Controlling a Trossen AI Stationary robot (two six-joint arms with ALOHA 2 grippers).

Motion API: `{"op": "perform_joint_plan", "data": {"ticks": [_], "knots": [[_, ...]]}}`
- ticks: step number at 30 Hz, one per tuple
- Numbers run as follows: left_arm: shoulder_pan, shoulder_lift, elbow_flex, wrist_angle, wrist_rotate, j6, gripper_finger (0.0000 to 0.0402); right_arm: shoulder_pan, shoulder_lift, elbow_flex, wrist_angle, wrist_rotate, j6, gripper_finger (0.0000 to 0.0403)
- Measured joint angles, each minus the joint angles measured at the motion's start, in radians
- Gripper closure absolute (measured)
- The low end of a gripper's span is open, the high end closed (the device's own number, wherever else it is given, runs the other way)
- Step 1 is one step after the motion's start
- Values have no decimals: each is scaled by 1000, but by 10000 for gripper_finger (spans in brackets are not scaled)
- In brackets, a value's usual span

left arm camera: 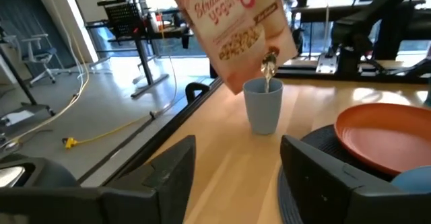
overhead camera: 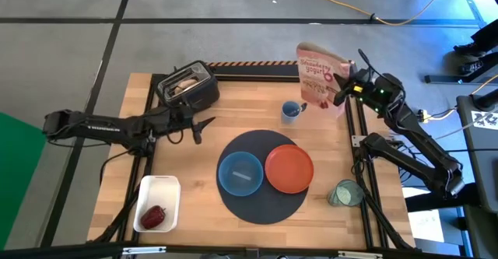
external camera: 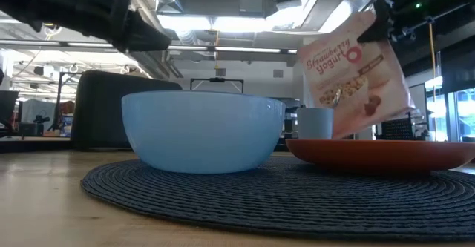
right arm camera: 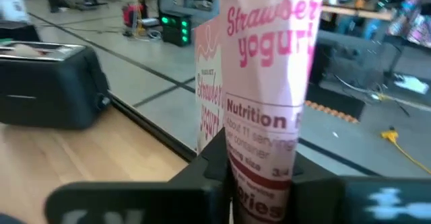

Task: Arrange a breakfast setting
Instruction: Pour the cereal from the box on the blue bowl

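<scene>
Near the table's far right corner, our right gripper [right arm camera: 259,173] pinches the soft, light cereal bag [overhead camera: 320,78] closed at its edge, best gripped there, while our left gripper [left arm camera: 236,167] stands open and empty.

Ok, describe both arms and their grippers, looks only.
Both arms are dark, slim and jointed, with black cables alongside. The left arm has pale lettering on its long link; the left gripper has two flat black fingers. The right arm shows small green lights near the right gripper.

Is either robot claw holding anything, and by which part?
The right gripper pinches the cereal bag by its side edge. The left gripper is open, holding nothing.
</scene>
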Motion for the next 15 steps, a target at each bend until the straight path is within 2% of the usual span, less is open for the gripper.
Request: {"op": "perform_joint_plan", "data": {"ticks": [3, 7, 15], "knots": [[12, 51, 24, 2, 2, 0, 161, 0, 1, 19, 1, -37, -16, 396], [30, 111, 59, 28, 9, 1, 133, 0, 0, 54, 50, -109, -26, 397], [116, 232, 191, 62, 217, 63, 99, 0, 0, 76, 303, -442, 74, 401]]}}
